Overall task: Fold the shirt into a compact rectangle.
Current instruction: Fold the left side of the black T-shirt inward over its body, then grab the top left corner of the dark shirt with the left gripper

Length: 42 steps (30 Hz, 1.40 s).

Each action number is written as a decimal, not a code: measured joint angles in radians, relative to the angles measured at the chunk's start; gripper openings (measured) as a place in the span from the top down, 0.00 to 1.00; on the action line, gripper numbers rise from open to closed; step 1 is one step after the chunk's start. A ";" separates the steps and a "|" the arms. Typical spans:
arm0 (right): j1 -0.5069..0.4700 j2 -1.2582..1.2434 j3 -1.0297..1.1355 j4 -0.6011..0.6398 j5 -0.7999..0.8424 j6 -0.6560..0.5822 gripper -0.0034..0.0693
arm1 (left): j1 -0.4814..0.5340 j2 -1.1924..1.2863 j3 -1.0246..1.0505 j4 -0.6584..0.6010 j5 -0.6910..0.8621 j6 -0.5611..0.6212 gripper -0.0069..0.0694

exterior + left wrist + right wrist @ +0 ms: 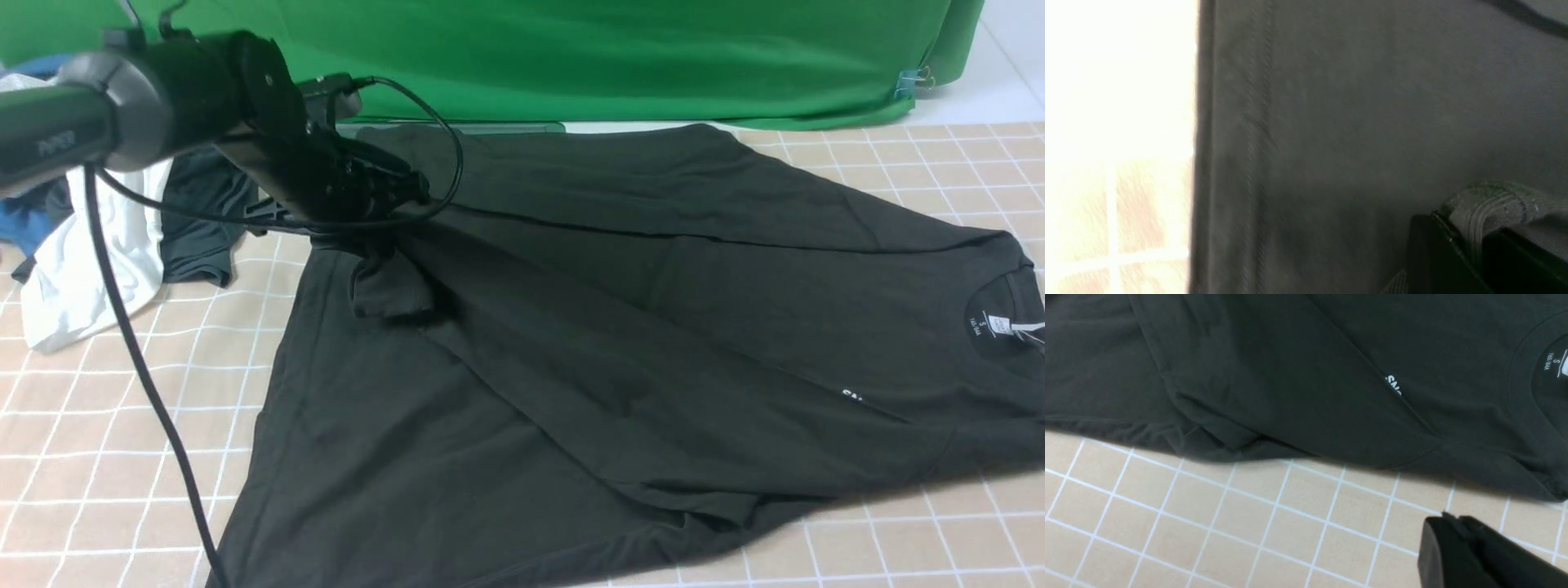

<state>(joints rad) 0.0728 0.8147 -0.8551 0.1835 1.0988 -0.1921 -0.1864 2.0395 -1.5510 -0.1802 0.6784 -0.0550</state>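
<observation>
1. Because a fold needs an edge lifted clear, my left pincer (388, 214), upper left of the front view, has a pinch of the shirt (620, 327) raised. The shirt sprawls across mid-frame, with its collar (984, 286) far right.
2. Left wrist view, lower right: jaws clamped tight on the stitched hem (1490, 204).
3. Right wrist view, lower right: my right pincer (1447, 522) is closed and empty, over the checked table (1249, 522) beside the shirt.

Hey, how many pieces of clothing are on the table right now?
4: the black shirt spread across the middle; a white garment, a dark grey garment and a blue cloth piled at the left. The left arm may hide more.
</observation>
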 joint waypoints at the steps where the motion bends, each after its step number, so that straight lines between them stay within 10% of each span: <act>1: 0.000 0.000 0.000 0.000 0.000 0.000 0.90 | 0.000 0.002 0.001 0.008 -0.013 0.002 0.84; 18: 0.000 0.000 0.000 0.000 -0.001 0.001 0.88 | 0.000 0.002 -0.230 0.256 0.034 -0.044 0.17; 42: 0.000 0.000 0.000 0.000 -0.003 0.053 0.87 | 0.115 0.368 -0.512 -0.224 0.060 -0.068 0.25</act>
<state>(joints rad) 0.0728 0.8147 -0.8551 0.1835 1.0963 -0.1388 -0.0713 2.4079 -2.0626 -0.4037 0.7387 -0.1228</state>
